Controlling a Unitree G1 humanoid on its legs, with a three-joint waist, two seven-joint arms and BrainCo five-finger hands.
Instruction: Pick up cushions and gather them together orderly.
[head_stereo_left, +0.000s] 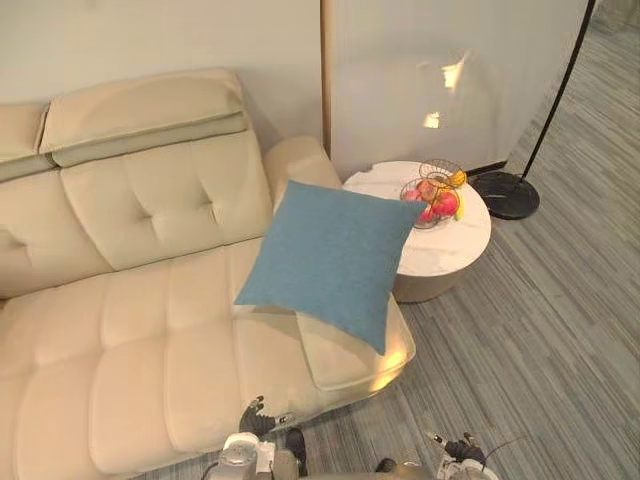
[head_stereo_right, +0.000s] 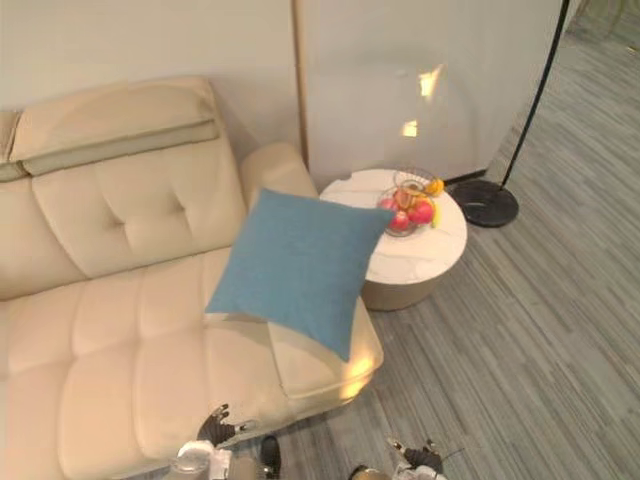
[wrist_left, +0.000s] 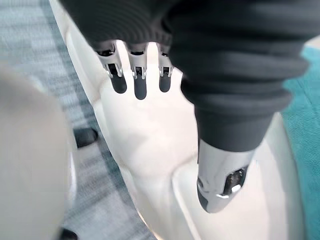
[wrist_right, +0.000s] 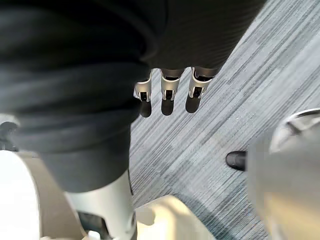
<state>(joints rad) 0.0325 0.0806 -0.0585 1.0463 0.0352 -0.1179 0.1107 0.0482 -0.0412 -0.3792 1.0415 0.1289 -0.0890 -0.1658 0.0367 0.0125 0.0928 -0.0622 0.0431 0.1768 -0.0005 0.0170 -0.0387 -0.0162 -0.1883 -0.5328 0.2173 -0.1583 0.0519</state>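
Your cream sofa (head_stereo_left: 150, 330) spreads ahead and to the left of your left hand (wrist_left: 138, 87). The blue cushion (head_stereo_left: 330, 260) leans tilted at the sofa's end, ahead of both hands and well apart from them. Past it, ahead of your right hand (wrist_right: 170, 97), stands a round white table (head_stereo_left: 450, 250) bearing a wire fruit basket (head_stereo_left: 432, 195). Both hands hang released, fingers straight, holding nothing: left over the sofa's front edge, right over the carpet (wrist_right: 240, 75)

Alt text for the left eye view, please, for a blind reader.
A square blue fabric cushion leans at the armrest end of a cream leather sofa. Beside it, a round white table holds a wire fruit bowl. Left robot hand and right robot hand hang open below.
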